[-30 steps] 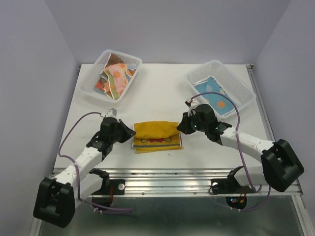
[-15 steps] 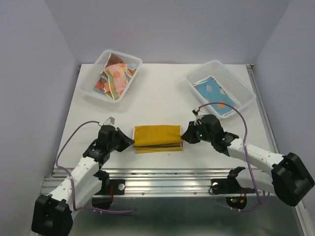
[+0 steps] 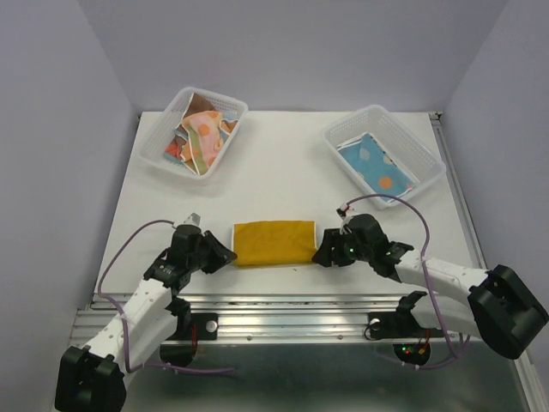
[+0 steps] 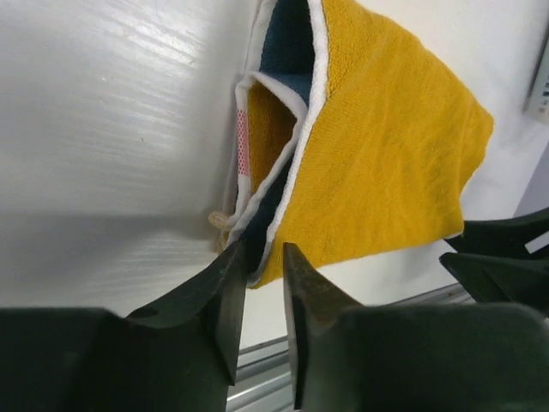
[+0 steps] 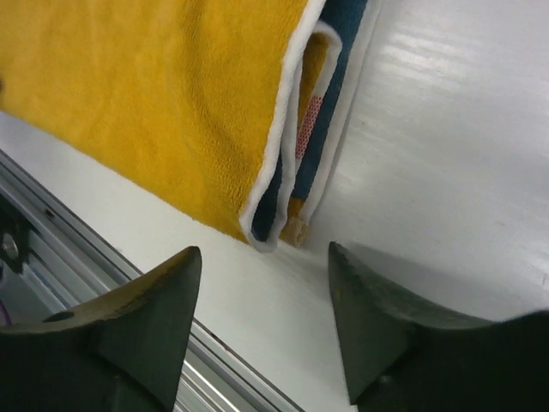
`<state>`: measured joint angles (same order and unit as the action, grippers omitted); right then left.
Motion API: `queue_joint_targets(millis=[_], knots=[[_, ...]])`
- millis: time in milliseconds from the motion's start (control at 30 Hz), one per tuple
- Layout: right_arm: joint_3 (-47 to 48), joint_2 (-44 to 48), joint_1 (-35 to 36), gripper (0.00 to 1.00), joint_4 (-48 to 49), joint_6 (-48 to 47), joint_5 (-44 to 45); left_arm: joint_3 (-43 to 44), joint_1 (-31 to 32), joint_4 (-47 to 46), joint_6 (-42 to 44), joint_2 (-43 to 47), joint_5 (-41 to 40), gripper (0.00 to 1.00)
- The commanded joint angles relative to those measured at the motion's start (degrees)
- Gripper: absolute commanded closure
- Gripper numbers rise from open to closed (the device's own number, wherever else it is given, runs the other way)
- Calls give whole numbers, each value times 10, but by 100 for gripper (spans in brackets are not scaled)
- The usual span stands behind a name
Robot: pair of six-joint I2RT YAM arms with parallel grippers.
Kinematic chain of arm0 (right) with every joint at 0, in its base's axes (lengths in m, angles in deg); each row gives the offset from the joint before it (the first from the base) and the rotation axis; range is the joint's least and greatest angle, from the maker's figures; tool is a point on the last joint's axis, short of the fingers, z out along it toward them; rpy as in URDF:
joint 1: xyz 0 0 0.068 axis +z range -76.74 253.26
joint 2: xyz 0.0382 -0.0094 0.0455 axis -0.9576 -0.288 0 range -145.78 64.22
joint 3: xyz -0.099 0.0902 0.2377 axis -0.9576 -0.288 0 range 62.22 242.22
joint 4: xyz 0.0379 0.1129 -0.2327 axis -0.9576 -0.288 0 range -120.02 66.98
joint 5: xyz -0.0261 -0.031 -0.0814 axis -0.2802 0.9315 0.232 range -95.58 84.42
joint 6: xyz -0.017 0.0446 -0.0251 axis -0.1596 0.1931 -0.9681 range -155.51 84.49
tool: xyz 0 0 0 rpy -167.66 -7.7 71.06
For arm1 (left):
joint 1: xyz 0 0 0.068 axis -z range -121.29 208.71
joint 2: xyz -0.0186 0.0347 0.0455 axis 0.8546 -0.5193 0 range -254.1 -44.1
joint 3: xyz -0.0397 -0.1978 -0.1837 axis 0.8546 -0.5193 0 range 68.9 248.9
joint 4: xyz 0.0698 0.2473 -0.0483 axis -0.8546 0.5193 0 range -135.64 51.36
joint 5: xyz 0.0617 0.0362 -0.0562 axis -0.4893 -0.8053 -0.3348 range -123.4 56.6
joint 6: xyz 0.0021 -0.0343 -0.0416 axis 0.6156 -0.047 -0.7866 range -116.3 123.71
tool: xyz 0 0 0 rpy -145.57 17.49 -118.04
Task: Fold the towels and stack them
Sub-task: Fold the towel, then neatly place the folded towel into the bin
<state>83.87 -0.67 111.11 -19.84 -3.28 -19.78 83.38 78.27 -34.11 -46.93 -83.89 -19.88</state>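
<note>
One folded mustard towel [image 3: 274, 243], long axis left-right, at table [image 3: 283, 172] front edge.
Left gripper [image 3: 228, 254] nearly closed at left corner, pinch unclear; right gripper [image 3: 318, 255] spread, just off right corner.

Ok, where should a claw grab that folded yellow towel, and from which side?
Probably its right short end, where the stacked layers' edges show: the mustard towel lies flat, folded. Come in low from the right with the right claw, open just beside that end, and pinch all layers together.
</note>
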Motion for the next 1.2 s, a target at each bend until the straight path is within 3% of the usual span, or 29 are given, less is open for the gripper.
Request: queue_joint_targets(millis=[0, 100, 267, 533, 633, 667, 933, 967, 1000, 1133, 1167], knots=[[2, 7, 7, 16, -11, -6, 7, -5, 6, 16, 2, 7, 24, 34], [31, 16, 11, 1, -31, -19, 36, -4, 7, 16, -1, 26, 29, 2], [88, -1, 25, 0, -59, -32, 80, 14, 7, 19, -3, 59, 10, 1], [207, -129, 70, 0, -106, -11, 229, 74, 7, 27, 19, 38, -46, 1], [226, -179, 78, 6, -122, 3, 263, 78, 7, 21, 26, 26, -46, 1], [236, -203, 83, 12, -126, 8, 269, 78, 7, 17, 28, 22, -46, 1], [241, -254, 115, 34, -162, 46, 299, 73, 7, 10, 27, 15, -50, 1], [241, -256, 116, 38, -164, 49, 302, 72, 7, 11, 27, 15, -50, 1], [237, -260, 116, 49, -165, 54, 304, 72, 7, 10, 27, 12, -51, 1], [229, -258, 117, 63, -160, 53, 308, 73, 7, 10, 29, 9, -47, 1], [227, -255, 117, 74, -157, 39, 310, 72, 7, 10, 31, 9, -41, 1]])
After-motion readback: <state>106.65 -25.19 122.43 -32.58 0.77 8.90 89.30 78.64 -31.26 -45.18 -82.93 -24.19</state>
